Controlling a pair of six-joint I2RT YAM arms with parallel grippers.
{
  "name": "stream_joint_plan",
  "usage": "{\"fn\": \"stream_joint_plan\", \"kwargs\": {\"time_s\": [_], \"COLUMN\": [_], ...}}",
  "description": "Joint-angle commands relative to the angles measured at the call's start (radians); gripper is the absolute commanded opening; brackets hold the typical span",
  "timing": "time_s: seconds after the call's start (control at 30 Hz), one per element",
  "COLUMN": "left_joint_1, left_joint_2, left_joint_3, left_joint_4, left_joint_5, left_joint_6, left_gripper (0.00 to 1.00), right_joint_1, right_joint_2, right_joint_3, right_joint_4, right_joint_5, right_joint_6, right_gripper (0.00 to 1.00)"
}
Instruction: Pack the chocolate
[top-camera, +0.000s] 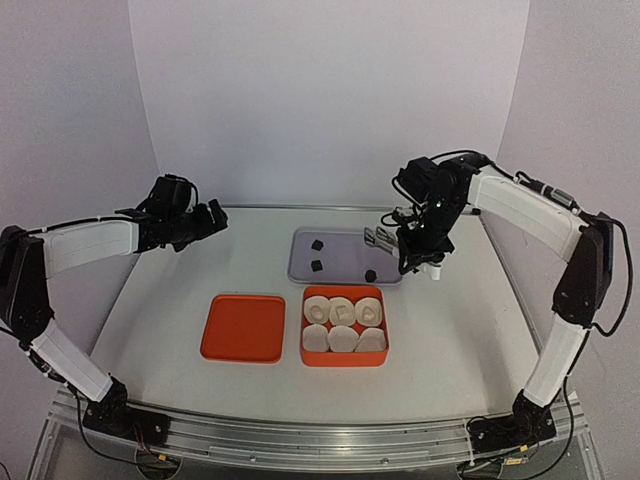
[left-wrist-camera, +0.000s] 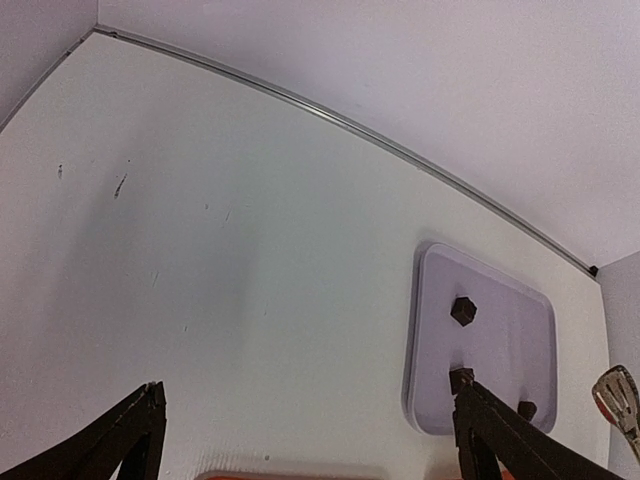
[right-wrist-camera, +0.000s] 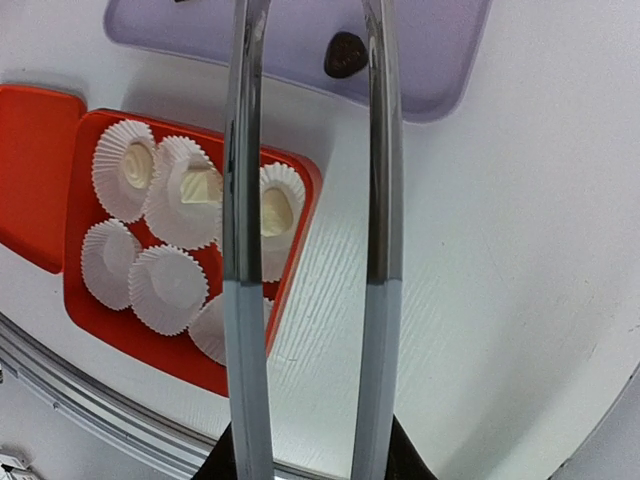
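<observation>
Three dark chocolates (top-camera: 316, 264) lie on a lavender tray (top-camera: 345, 248). They also show in the left wrist view (left-wrist-camera: 463, 311). Three cream chocolates (right-wrist-camera: 200, 185) sit in paper cups in the far row of the orange box (top-camera: 344, 358); the near row's cups look empty. My right gripper (top-camera: 425, 248) is shut on metal tongs (top-camera: 380, 238), held above the tray's right end. In the right wrist view the tongs' arms (right-wrist-camera: 246, 200) stand apart, with one dark chocolate (right-wrist-camera: 345, 55) lying between them on the tray (right-wrist-camera: 430, 50). My left gripper (top-camera: 208, 220) is open and empty, raised at the far left.
An orange lid (top-camera: 243, 327) lies flat left of the box. White walls close the back and sides. A metal rail (top-camera: 300, 435) runs along the near table edge. The tongs' tip (left-wrist-camera: 617, 395) shows at the right edge of the left wrist view.
</observation>
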Motion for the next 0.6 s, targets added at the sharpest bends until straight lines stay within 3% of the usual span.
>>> {"fn": "stream_joint_plan", "kwargs": {"time_s": [0.0,0.57], "left_joint_1": [0.005,0.005], "left_joint_2": [0.046,0.110], "left_joint_3": [0.100,0.167], "left_joint_4": [-0.062,-0.143], "left_joint_5": [-0.014,-0.048], "left_joint_6": [-0.018,-0.047], "left_gripper": [1.00,1.00], "right_joint_1": [-0.027,-0.029], "right_joint_2": [0.048,0.222], "right_joint_3": [0.029,0.152], "right_joint_4": [-0.112,-0.178], "right_joint_5": [-0.047,0.030], "right_joint_6": [-0.063,-0.124], "right_gripper": [0.29,0.34]}}
